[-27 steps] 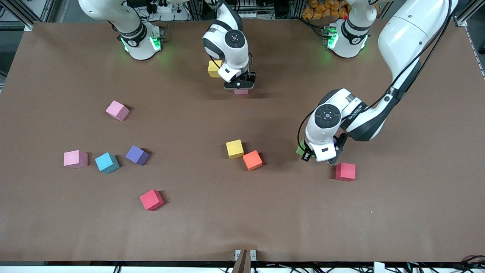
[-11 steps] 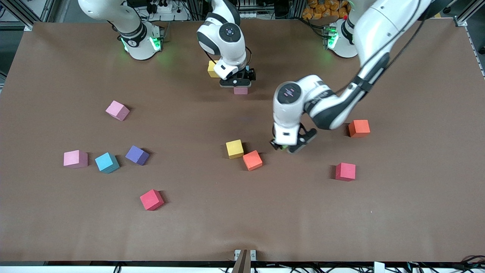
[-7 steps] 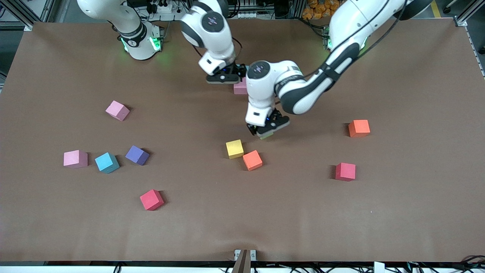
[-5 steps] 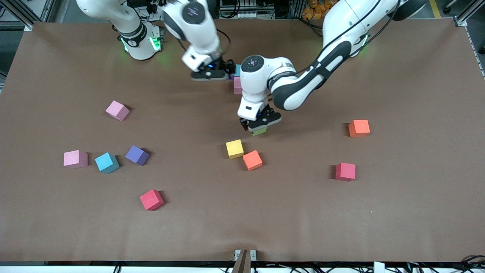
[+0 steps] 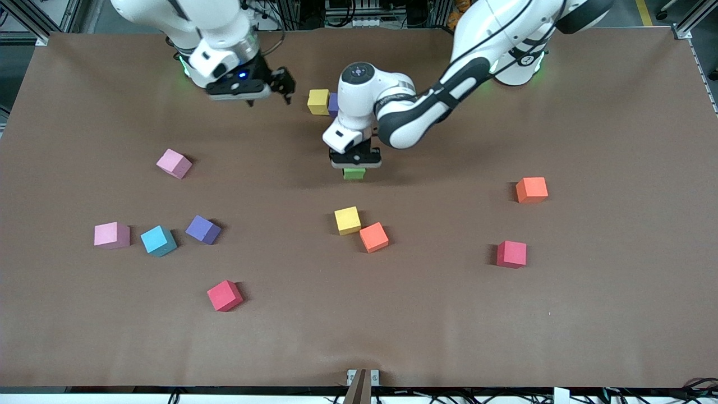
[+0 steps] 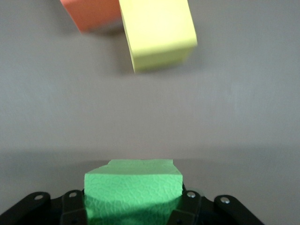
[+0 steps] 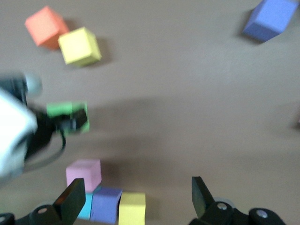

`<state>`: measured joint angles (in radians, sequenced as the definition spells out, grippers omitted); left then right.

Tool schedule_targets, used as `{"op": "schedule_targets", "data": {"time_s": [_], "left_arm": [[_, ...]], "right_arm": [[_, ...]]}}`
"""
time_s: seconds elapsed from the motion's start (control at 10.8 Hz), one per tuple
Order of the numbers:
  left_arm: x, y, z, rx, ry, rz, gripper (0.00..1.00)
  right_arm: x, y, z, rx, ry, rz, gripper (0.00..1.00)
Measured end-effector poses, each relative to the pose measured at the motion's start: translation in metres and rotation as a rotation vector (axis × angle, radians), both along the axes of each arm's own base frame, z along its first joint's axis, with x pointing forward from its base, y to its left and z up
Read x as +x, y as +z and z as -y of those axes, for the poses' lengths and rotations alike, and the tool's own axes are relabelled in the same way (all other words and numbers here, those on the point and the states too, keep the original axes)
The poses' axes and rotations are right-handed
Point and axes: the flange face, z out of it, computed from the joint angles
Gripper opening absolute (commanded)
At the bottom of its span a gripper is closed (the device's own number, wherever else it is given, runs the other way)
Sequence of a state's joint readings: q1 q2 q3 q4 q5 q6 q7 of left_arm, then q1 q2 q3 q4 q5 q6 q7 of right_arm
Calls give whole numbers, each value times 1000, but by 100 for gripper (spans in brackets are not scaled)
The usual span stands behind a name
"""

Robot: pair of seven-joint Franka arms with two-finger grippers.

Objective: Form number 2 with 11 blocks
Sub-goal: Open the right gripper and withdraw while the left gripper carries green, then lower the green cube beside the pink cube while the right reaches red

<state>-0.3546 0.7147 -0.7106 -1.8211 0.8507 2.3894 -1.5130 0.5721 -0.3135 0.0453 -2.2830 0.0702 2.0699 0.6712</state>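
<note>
- Brown matte table (image 5: 589, 314), filling nearly the whole front view.
- Left arm, reaching from its base at upper right toward upper centre; left gripper (image 5: 355, 164) clamped on a small green matte cube (image 5: 354, 173), hanging over bare table just above frame centre. In the left wrist view, same green cube (image 6: 133, 187) pinched between the fingers (image 6: 190, 206).
- Right arm at upper left; right gripper (image 5: 263, 90) spread wide, holding nothing, over the table near its own base.
- Started number 2 at upper centre: yellow cube (image 5: 318, 101) touching a purple cube (image 5: 332, 104), rest hidden by the left arm. Right wrist view: yellow (image 7: 131, 208), purple (image 7: 106, 205), light blue (image 7: 86, 206) in a row, pink (image 7: 84, 174) adjoining.
- Loose cubes: yellow (image 5: 347, 220) touching orange (image 5: 373, 237) at centre; orange (image 5: 532, 189) and red (image 5: 511, 253) at right; pink (image 5: 174, 163), pink (image 5: 111, 234), light blue (image 5: 158, 240), purple (image 5: 202, 229), red (image 5: 225, 295) at left.
</note>
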Motion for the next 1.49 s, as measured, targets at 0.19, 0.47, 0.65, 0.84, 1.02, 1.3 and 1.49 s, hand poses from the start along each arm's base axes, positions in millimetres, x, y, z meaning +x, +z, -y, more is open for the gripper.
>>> {"op": "schedule_targets", "data": {"time_s": [0.19,0.47,0.65,0.84,1.02,1.3,1.49], "left_arm": [[-21,-23,-10,47,-48,-32,0],[-27,-31,-15,60,-58,-45,0],[-29,-28,-11,49,-61,-46,0],[-42,-28,-1,39,-49,-55,0],[-55,-40,7,44,-25,-66,0],[-56,-45,12,47,-15,-61,0],[-56,-45,12,45,-3,-62,0]], "right_arm": [[60,11,44,-14,-22,48,100],[159,-2,86,-24,-8,54,100],[209,-36,100,-33,5,28,100],[241,-74,107,-38,88,34,100],[265,-112,118,-44,208,57,100],[298,-147,135,-54,345,62,100],[311,-167,132,-55,399,56,100]]}}
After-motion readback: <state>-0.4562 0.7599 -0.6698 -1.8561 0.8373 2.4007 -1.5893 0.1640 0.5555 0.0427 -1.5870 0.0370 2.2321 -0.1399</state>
